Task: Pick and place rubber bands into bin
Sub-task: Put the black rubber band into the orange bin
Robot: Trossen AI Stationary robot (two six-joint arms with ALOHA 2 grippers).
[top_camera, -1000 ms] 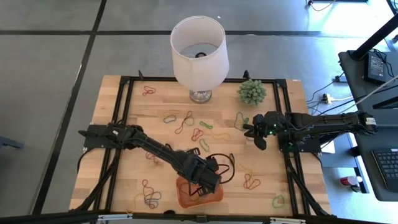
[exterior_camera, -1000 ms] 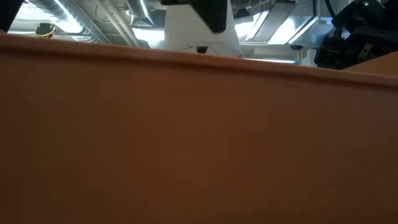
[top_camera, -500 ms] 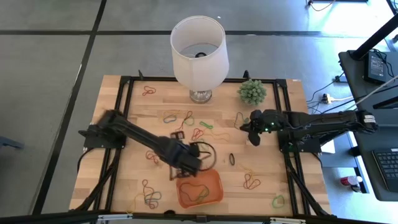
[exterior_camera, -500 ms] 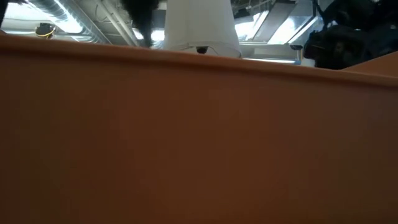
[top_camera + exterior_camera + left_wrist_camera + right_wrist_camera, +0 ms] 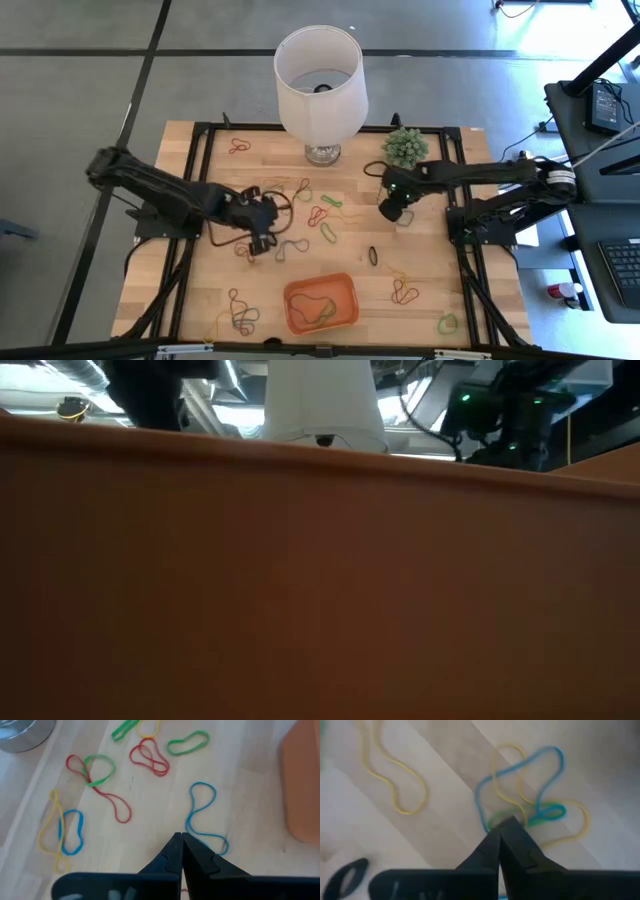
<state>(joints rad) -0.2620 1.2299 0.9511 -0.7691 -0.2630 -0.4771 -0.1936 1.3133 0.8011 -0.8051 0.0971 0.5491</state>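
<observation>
My left gripper (image 5: 181, 840) pinched together, empty, blue rubber band (image 5: 202, 817) just ahead of its tips | bin (image 5: 320, 304), shallow orange tray, off to its side, near table edge (image 5: 300, 345) | my right gripper (image 5: 502, 827) tips together, a blue-yellow-green tangle (image 5: 530, 790) in view by them; whether gripped, I cannot tell; bare wood around.

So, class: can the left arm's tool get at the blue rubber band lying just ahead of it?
Probably yes. The left tool is shut, with the blue rubber band flat on bare wood at its tip, nothing over it. It must open first.
</observation>
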